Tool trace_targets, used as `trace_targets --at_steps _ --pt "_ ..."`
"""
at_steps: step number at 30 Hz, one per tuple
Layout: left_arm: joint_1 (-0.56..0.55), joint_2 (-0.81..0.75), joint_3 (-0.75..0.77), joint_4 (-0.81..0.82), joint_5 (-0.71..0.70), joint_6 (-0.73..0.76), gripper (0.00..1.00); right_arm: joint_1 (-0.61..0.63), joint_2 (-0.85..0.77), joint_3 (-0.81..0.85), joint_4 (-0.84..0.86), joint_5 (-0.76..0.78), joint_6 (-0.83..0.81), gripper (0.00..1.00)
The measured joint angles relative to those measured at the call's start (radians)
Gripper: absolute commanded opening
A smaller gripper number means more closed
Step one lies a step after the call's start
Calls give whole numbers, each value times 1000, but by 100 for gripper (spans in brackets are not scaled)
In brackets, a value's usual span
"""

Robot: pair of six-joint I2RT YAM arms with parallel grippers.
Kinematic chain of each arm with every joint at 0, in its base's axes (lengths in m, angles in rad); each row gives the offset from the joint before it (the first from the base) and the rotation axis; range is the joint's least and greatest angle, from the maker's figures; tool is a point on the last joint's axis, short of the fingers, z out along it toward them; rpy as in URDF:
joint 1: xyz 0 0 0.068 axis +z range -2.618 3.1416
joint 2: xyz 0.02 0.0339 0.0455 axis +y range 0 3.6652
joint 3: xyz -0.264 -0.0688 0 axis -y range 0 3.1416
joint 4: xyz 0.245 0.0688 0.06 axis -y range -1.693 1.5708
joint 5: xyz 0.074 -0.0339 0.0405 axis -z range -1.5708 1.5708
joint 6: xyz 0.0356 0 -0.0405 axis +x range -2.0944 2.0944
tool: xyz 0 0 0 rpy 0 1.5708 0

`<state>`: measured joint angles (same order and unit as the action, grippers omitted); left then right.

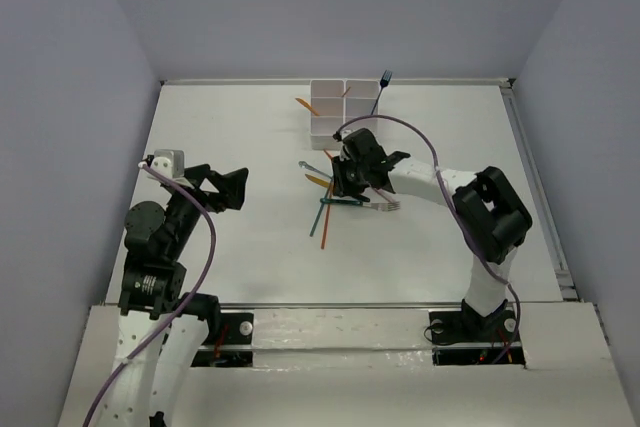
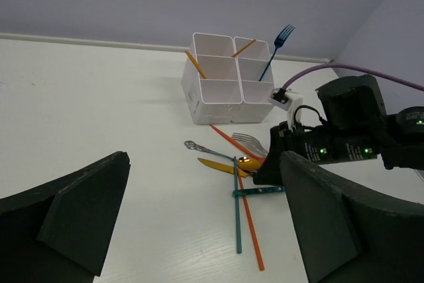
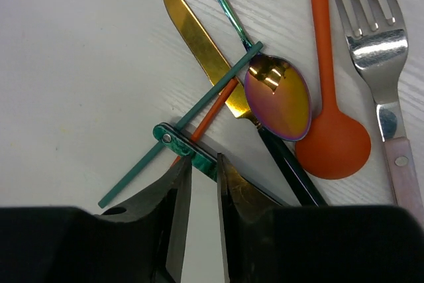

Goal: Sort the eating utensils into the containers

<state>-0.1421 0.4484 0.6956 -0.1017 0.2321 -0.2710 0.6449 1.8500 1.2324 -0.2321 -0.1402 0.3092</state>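
The white containers [image 1: 345,107] stand at the back and also show in the left wrist view [image 2: 225,81], holding a blue fork [image 2: 278,44] and two orange sticks [image 2: 195,64]. The other utensils lie piled in front. My right gripper [image 3: 204,164] is down on the pile, its tips closed on a green-handled utensil [image 3: 175,142] that lies on the table. Beside it are a teal stick [image 3: 179,124], an orange stick [image 3: 215,107], a gold knife [image 3: 199,44], an iridescent spoon [image 3: 278,101], an orange spoon [image 3: 331,144] and a silver fork [image 3: 374,38]. My left gripper [image 1: 225,187] is open and empty.
The right arm [image 1: 440,187] reaches across the table from the right. A raised rail [image 1: 535,187] runs along the table's right edge. Grey walls close in the back and both sides.
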Motion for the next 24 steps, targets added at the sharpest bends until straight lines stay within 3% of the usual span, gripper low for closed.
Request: trace_targets --at_steps 4,5,15,24 --pt "-3 -2 0 0 0 0 99 18 38 28 -24 2 -10 44" --pt "-3 -2 0 0 0 0 99 19 44 32 -31 2 -16 44" --pt "-7 -9 0 0 0 0 99 31 73 43 -78 -27 -68 30" --pt "-7 -9 0 0 0 0 99 38 -48 -113 -78 -74 -89 26"
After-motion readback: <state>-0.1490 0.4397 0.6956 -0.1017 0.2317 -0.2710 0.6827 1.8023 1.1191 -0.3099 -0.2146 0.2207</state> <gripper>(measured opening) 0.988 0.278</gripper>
